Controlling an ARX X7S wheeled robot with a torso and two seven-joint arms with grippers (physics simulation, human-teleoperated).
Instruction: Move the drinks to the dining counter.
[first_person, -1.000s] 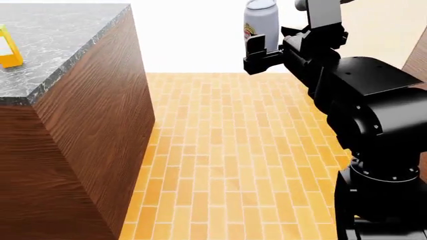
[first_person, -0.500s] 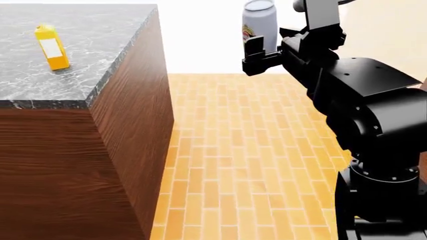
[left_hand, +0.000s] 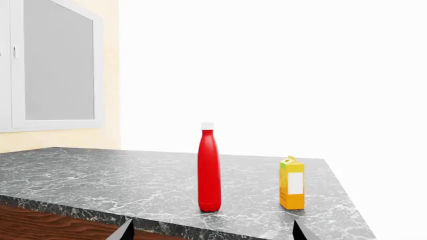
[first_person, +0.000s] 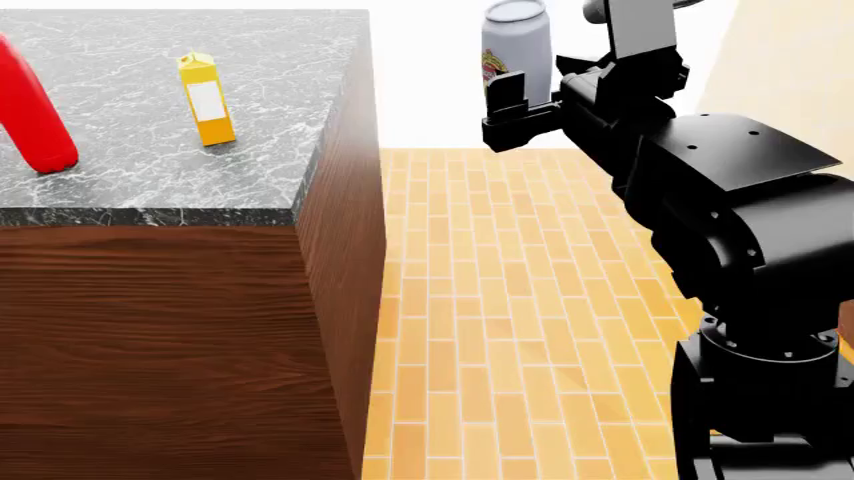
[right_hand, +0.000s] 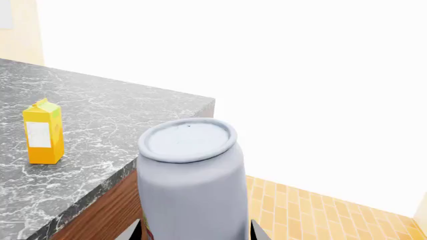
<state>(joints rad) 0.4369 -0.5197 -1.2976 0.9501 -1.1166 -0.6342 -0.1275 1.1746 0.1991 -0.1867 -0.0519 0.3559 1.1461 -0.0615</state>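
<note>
Nearest to us in the head view is the black bulk of our right arm (first_person: 747, 230), filling the right side above an orange brick floor (first_person: 494, 330). At its far end the right gripper (first_person: 523, 98) is closed around the can (first_person: 519, 45), which stands upright in the grip, held in the air over the floor and to the right of the counter (first_person: 160, 180). One black finger (first_person: 509, 95) lies against the can's near side; part of a red-yellow label shows at the can's left edge. In the right wrist view the can (right_hand: 191, 180) fills the middle, its flat silver top toward us, with the dark finger tips just visible on either side of its base.

To the left stands the counter, a grey-black marble top with white veins over flat dark-wood side panels. Its near right corner lies to the left of the can. On the top, near the right edge, the carton (first_person: 206, 98) stands upright, yellow-orange with a white panel. Well to its left, at the edge of the head view, the bottle (first_person: 35, 115) stands on the same top, only partly in view.

In the left wrist view the bottle (left_hand: 209, 170) is upright with a white cap, and the carton (left_hand: 291, 183) stands near it, apart from it, toward the counter's corner. Two dark finger tips (left_hand: 124, 231) of our left gripper (left_hand: 213, 231) show wide apart with nothing between them. Beyond the counter a white-framed window (left_hand: 57, 65) sits in a cream wall.
</note>
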